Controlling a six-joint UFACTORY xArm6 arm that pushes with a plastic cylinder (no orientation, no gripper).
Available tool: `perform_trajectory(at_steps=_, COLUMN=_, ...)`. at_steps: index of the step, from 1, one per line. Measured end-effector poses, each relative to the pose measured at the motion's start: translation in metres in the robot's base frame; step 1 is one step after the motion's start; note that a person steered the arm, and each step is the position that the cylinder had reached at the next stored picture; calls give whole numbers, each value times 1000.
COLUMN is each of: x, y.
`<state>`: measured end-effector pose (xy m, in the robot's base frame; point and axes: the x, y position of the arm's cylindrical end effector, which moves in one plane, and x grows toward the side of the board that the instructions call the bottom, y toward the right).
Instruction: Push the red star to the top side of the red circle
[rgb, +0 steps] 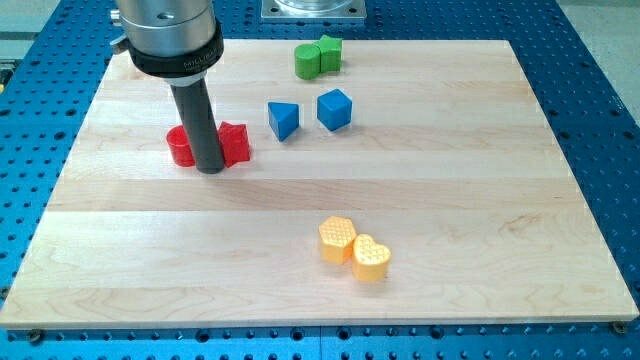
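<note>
The red circle (181, 147) lies at the view's left on the wooden board (320, 290). The red star (234, 142) lies just to its right, at about the same height in the view. My dark rod stands between them and hides part of both. My tip (211, 170) rests on the board at their lower edge, touching or nearly touching both red blocks.
A blue triangle (283, 119) and a blue cube (334, 108) lie right of the red star. Two green blocks (318, 57) sit together at the view's top. A yellow hexagon (337, 238) and a yellow heart (371, 256) touch near the view's bottom.
</note>
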<state>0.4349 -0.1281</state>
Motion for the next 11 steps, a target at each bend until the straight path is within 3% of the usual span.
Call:
perform_trajectory(at_steps=2, x=-13, y=2)
perform_trajectory(at_steps=3, x=17, y=18)
perform_trajectory(at_steps=4, x=-28, y=66)
perform_trajectory(at_steps=5, x=-63, y=63)
perform_trajectory(at_steps=6, x=10, y=42)
perform_trajectory(at_steps=7, x=30, y=35)
perform_trajectory(at_steps=9, x=-66, y=31)
perform_trajectory(at_steps=10, x=-7, y=29)
perform_trajectory(at_steps=11, x=-20, y=6)
